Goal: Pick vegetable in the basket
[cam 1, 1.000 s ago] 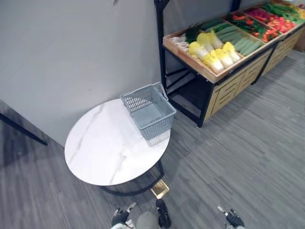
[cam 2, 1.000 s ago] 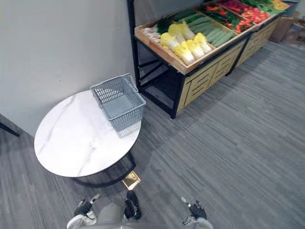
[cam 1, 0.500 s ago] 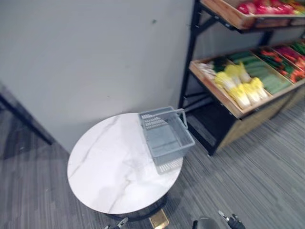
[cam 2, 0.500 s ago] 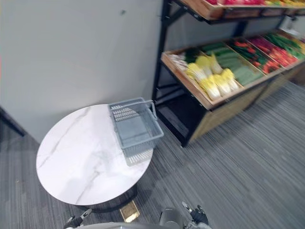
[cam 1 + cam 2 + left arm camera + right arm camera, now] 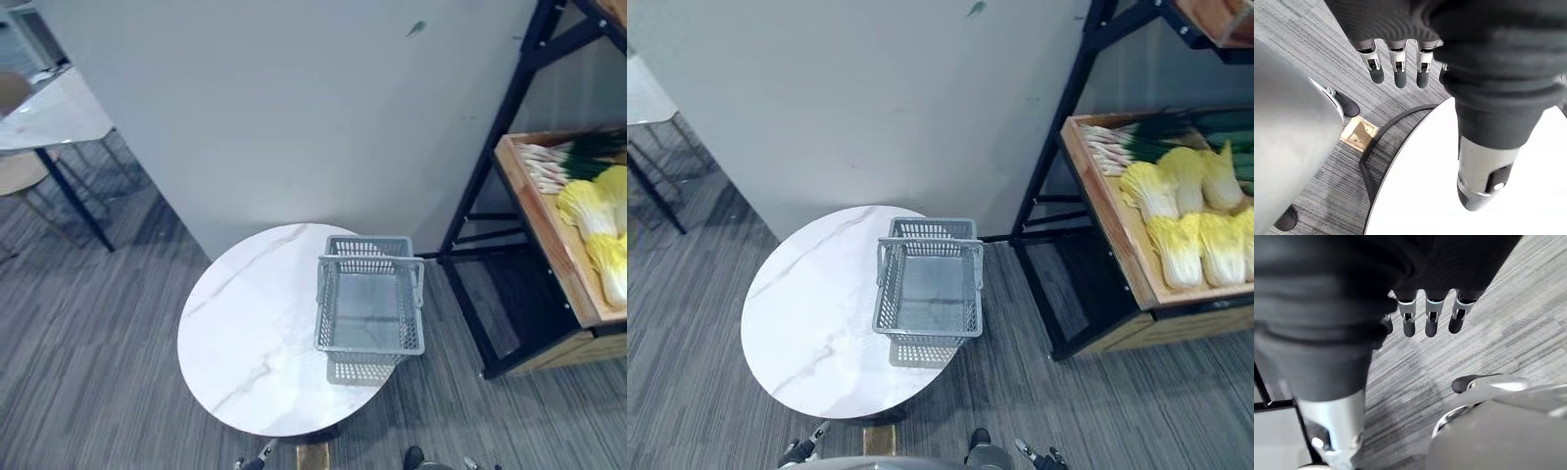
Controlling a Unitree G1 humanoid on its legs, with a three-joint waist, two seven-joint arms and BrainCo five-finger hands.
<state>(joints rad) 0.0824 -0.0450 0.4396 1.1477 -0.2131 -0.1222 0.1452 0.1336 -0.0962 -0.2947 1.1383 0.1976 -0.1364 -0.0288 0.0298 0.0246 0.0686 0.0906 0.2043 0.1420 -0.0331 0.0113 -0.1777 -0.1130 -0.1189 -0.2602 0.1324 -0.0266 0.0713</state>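
On the shelf (image 5: 1108, 220), cabbages (image 5: 1174, 250) lie well apart from the left hand (image 5: 1399, 64).

The left hand (image 5: 1399, 68) and right hand (image 5: 1431, 319) hang empty, fingers relaxed.

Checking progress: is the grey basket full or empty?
Empty: the basket shows a bare floor, nothing inside; cabbages lie on the shelf.

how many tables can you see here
2: the round white marble table bearing the grey basket, and a second white table further off to the left, partly cut off.
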